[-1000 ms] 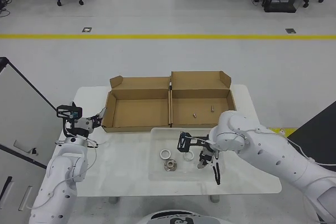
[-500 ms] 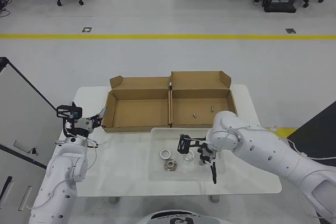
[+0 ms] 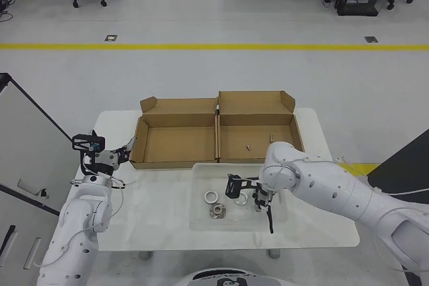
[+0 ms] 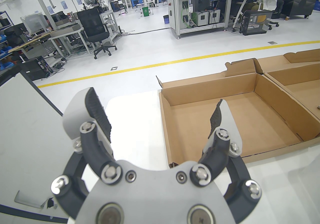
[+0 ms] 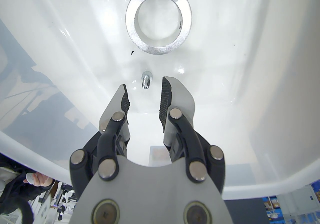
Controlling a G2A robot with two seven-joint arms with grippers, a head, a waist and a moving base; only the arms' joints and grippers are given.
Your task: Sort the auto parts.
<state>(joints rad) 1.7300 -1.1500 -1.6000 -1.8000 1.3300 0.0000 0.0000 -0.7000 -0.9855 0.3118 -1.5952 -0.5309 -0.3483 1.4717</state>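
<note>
My right tool (image 5: pixel 144 84) is down inside the white tray (image 5: pixel 265 79). Its two fingers (image 5: pixel 166 94) are a little apart and hold nothing. A small bolt (image 5: pixel 145 79) lies on the tray floor right by the tips, in the gap between them. I cannot tell if a finger touches it. Just past the bolt a silver ring (image 5: pixel 158 18) lies flat, close to the bolt but not touching it. From above, my right tool (image 3: pixel 259 204) is in the right half of the tray (image 3: pixel 197 187). A second ring (image 3: pixel 211 195) and a round metal part (image 3: pixel 218 210) lie in the left half, near each other. The tray sits on the white bench (image 3: pixel 157 207). Behind it two open cardboard boxes stand side by side, touching. The right box (image 3: pixel 232 136) has two little bolts (image 3: pixel 248 148) on its floor, a bit apart. My left tool (image 4: pixel 155 99) is far from the tray, up in the air by the left side of the left box (image 4: pixel 225 120). Its fingers are wide apart and hold nothing.
</note>
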